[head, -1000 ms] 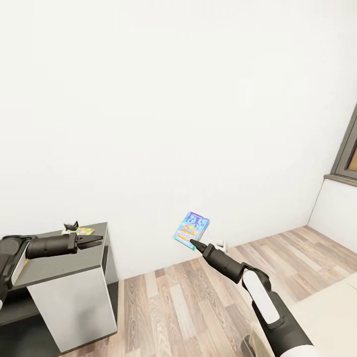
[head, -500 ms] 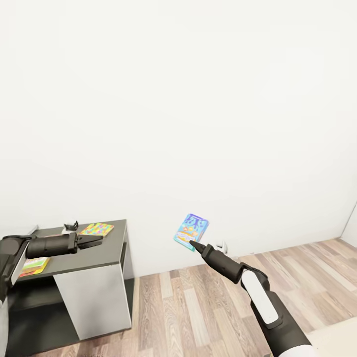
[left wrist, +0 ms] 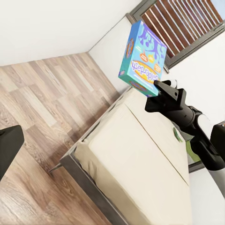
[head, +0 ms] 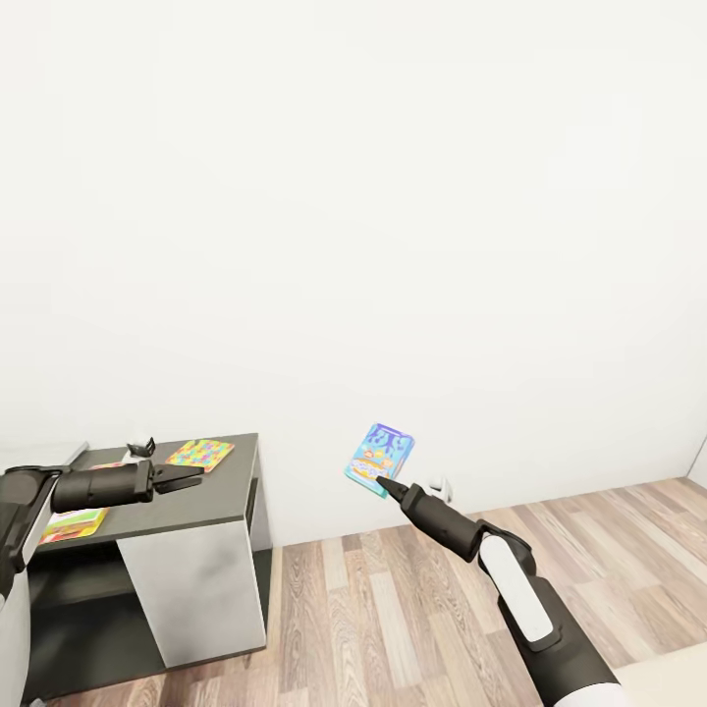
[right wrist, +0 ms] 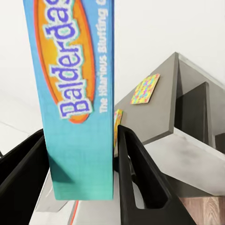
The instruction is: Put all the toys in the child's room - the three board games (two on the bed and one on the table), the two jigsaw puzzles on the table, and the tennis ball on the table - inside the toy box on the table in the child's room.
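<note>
I am pinching the board game [head: 380, 460] by its lower edge in my right claw [head: 386, 485], right of the tabletop [head: 187, 511]. It looks stiff, light and slick-sided, likely to swing. My left claw [head: 187, 478] is hovering empty, wide open.

board game [head: 380, 459]: 1 | flat colourful boxes on table [head: 201, 454] [head: 75, 523]: 2 | table [head: 187, 506]: 1 | bed [left wrist: 140, 168]: 1

Board game [head: 380, 459] blue with orange oval logo; jigsaw puzzle [head: 200, 454] multicoloured, perhaps mosaic-patterned; table [head: 187, 511] dark grey.
</note>
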Available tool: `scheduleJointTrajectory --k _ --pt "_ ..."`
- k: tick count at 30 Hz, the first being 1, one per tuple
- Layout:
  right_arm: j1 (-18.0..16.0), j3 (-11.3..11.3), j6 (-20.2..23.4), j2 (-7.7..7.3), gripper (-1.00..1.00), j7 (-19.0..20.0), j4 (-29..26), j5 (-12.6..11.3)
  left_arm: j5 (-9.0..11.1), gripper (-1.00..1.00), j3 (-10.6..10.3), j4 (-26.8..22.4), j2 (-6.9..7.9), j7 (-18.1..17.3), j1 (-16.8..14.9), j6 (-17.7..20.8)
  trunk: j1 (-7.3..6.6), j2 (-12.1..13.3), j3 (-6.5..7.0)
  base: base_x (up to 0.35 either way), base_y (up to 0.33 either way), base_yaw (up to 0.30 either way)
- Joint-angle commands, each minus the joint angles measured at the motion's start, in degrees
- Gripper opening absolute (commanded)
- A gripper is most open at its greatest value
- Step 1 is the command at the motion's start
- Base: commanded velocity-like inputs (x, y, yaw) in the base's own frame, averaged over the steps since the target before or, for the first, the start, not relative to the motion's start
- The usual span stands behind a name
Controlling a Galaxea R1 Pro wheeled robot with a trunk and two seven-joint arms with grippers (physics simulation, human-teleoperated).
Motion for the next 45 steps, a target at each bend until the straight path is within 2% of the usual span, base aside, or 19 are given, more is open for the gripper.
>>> scheduleJointTrajectory --k 1,11,22,40,45 --pt "0.0 0.0 0.2 -0.01 -1.0 0.0 0.0 -0.2 0.0 1.0 0.0 0.0 0.01 -0.2 0.0 0.6 0.01 -0.1 -0.09 0.0 0.0 0.0" --pt "0.0 0.1 0.2 0.48 -1.0 -0.1 -0.2 -0.2 0.0 1.0 0.0 0.0 0.01 -0.2 0.0 0.6 0.01 -0.1 -0.02 0.0 0.0 0.122" --pt "0.0 -0.2 0.1 0.32 -1.0 -0.1 -0.1 -0.2 0.0 1.0 0.0 0.0 0.01 -0.2 0.0 0.6 0.01 -0.1 0.0 0.0 0.0 0.042" --pt "0.0 0.2 0.1 0.49 -1.0 -0.2 -0.1 -0.2 0.1 1.0 0.4 0.1 0.07 -0.2 0.0 0.5 0.01 -0.1 0.0 0.034 0.0 0.273" --pt "0.0 0.1 0.1 0.53 -1.0 -0.2 -0.1 -0.2 0.3 1.0 0.6 0.1 0.14 -0.2 0.0 0.5 -1.09 1.9 0.9 0.003 0.0 0.29"
